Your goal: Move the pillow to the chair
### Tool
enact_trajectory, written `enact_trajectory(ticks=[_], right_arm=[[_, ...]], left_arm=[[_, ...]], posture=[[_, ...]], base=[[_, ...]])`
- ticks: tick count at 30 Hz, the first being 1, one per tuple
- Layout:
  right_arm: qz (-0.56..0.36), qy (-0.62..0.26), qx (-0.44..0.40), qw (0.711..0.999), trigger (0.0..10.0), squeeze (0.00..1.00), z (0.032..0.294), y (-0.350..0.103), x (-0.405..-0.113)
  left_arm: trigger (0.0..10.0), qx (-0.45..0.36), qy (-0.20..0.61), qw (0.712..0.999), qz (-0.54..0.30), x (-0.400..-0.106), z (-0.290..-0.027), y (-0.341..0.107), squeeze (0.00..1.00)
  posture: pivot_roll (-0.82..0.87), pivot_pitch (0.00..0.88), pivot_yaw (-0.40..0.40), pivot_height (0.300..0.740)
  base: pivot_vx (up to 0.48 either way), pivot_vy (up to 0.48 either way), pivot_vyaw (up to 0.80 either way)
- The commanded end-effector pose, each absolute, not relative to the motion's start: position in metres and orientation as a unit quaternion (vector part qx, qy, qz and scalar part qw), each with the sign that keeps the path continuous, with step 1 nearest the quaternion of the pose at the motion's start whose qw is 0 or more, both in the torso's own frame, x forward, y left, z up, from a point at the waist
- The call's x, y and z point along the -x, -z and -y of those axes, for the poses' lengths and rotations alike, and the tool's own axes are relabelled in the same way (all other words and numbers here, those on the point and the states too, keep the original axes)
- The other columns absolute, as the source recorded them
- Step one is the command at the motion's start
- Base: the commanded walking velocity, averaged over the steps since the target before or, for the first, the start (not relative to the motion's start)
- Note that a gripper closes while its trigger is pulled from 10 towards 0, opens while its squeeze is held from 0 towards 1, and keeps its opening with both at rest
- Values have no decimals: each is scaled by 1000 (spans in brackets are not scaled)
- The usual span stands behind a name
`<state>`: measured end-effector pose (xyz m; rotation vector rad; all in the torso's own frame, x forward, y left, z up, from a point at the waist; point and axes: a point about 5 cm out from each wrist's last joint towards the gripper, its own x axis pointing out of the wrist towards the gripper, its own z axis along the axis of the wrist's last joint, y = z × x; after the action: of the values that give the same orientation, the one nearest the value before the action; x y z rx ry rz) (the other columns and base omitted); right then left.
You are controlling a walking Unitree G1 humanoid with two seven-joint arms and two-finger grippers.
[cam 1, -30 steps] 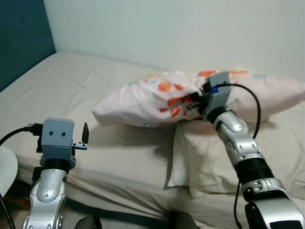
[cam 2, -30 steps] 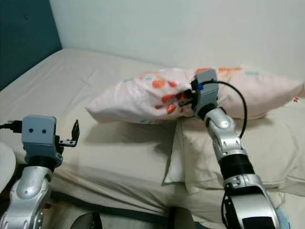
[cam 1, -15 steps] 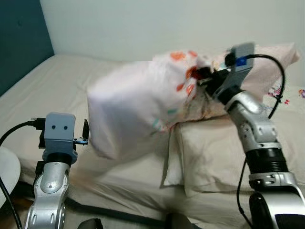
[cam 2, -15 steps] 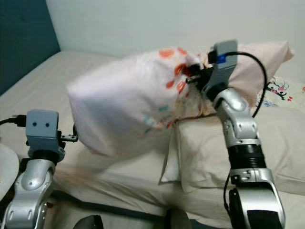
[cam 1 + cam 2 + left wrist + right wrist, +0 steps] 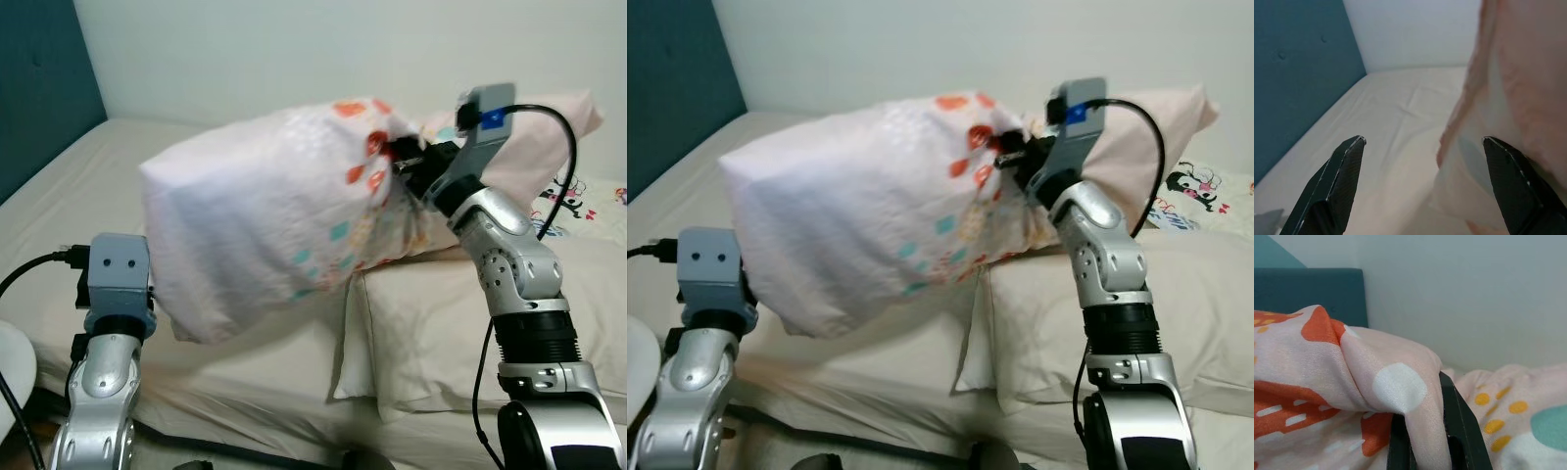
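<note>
A pale pink pillow (image 5: 274,225) with orange and teal spots hangs lifted above the bed, tilted with its near end drooping. My right gripper (image 5: 400,159) is shut on a bunched fold of its cover (image 5: 1400,391), near the pillow's upper middle. My left gripper (image 5: 1425,188) stands open low at the bed's near edge. The pillow's drooping end (image 5: 1498,122) hangs just beyond its fingers and covers them in the eye views, where only the left wrist (image 5: 118,289) shows.
A beige pillow (image 5: 441,323) lies on the bed under my right arm. The bed sheet (image 5: 88,186) stretches left to a teal headboard (image 5: 39,78). A cartoon-print cloth (image 5: 1205,191) lies at the far right. A white wall stands behind.
My right gripper has lifted the pillow off the bed and swung it up and left; its near end now droops in front of my left gripper. The left arm has hardly moved.
</note>
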<state>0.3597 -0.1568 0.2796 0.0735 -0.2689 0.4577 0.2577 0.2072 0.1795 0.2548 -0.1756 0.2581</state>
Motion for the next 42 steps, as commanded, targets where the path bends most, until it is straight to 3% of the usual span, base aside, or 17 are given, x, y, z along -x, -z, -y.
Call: enact_trajectory(ticks=[1, 16, 25, 30, 36, 42], right_arm=[[182, -236, -38, 954, 0, 0, 154, -302, -351], [136, -251, -36, 958, 0, 0, 142, -276, -346], [50, -286, -45, 956, 0, 0, 119, -218, -328], [10, -308, -33, 951, 0, 0, 105, -187, -314], [-54, -323, -47, 944, 0, 0, 94, -155, -296], [-47, -326, -42, 943, 0, 0, 89, -157, -298]], left_arm=[[10000, -128, -130, 980, 84, -257, -207, -178, 0], [10000, -139, -127, 979, 76, -258, -206, -175, 0], [10000, -127, -116, 983, 68, -248, -194, -169, 0], [10000, -10, -140, 989, 42, -237, -178, -159, 0], [10000, 42, -129, 990, 40, -224, -167, -161, 0], [10000, 58, -83, 993, 53, -221, -148, -166, 0]], posture=[[58, 0, -116, 660], [54, 0, -111, 705], [56, 0, -107, 735], [66, 0, -103, 740], [81, 0, -106, 740], [87, 0, -113, 740]], base=[[-352, 0, 0], [-72, 0, 0], [0, 0, 0], [0, 0, 0], [0, 0, 144], [0, 0, 474]])
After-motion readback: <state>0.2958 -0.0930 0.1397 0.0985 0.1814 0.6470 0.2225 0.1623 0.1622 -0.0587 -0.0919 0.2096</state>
